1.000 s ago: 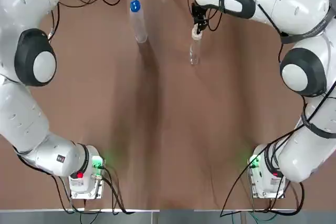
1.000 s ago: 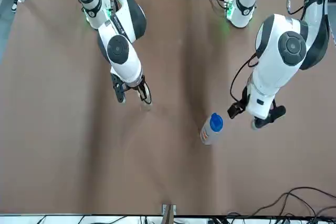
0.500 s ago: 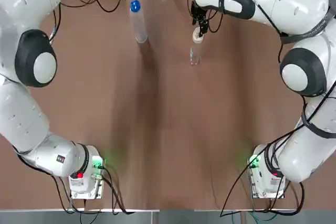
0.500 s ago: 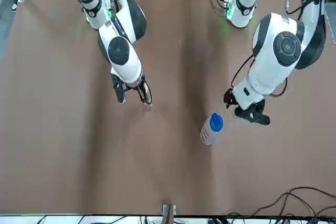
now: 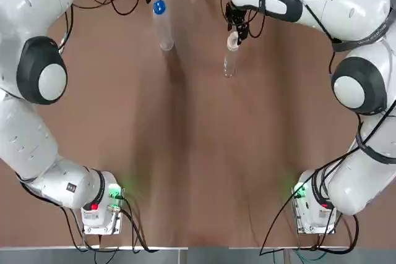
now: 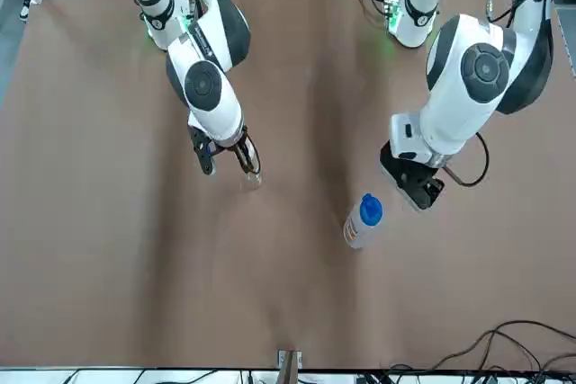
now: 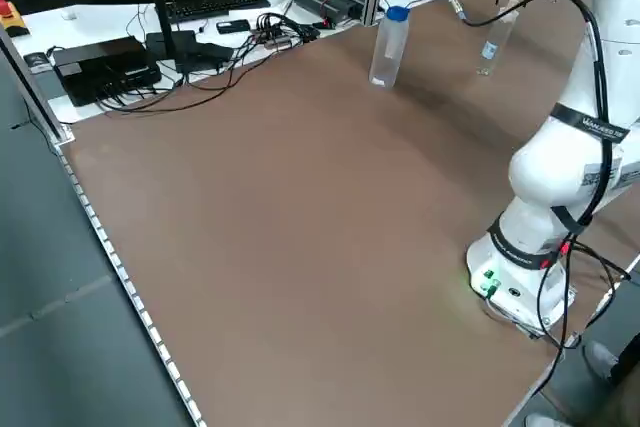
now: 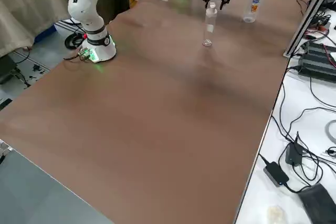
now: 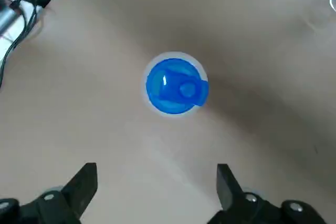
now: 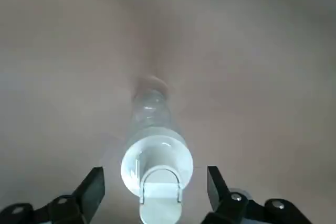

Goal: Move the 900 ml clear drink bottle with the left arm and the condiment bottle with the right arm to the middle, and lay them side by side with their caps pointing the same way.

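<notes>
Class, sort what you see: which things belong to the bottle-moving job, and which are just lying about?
Job: blue-capped drink bottle; condiment bottle; left gripper by the first, right gripper over the second, both with fingers open.
Lying about: keyboard; cables; power adapter.

readable text: none | drink bottle [image 8: 253, 3] label: too small to read

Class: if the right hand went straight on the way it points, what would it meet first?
The condiment bottle, at its cap, most likely: it sits ahead of the open right hand, centred between its fingers. How far ahead is unclear.
</notes>
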You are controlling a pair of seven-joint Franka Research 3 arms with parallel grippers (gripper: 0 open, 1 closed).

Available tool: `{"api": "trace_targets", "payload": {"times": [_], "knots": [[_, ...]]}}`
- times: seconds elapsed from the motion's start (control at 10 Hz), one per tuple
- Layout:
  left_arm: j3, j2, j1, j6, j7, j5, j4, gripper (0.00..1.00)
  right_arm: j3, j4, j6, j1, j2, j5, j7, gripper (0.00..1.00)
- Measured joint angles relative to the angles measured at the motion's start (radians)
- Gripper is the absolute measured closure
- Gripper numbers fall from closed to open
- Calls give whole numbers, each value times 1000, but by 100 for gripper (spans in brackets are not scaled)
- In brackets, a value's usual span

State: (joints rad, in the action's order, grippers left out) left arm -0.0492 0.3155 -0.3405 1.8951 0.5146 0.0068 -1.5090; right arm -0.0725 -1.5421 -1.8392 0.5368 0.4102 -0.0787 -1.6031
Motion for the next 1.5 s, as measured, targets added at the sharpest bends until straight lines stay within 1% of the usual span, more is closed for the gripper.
{"api": "trace_targets", "payload": {"times": [0.2,0.4,0.6,0.7,0.8,0.9,1.1,1.3,1.5], "knots": [[-3,38,0,5,21,-27,-1,0,4,0,15,-1,-25,0,102,13],[-3,75,5,8,29,-42,20,0,9,0,24,-3,-51,1,244,13],[-4,86,-1,12,29,-42,40,0,10,0,52,-3,-75,1,448,13],[-6,90,-3,14,29,-42,46,0,10,-1,67,-3,-87,2,569,11],[-7,98,-8,24,28,-42,49,0,9,-2,73,-2,-96,3,689,4],[-7,114,-13,33,28,-42,56,0,8,-4,75,1,-101,5,789,2],[-7,151,-16,50,27,-42,77,0,3,-11,75,26,-105,19,952,1],[-7,185,-22,73,20,-42,103,0,1,-25,75,50,-107,32,1172,2],[-7,193,-28,75,14,-42,113,0,1,-28,74,59,-107,49,1373,2]]}}
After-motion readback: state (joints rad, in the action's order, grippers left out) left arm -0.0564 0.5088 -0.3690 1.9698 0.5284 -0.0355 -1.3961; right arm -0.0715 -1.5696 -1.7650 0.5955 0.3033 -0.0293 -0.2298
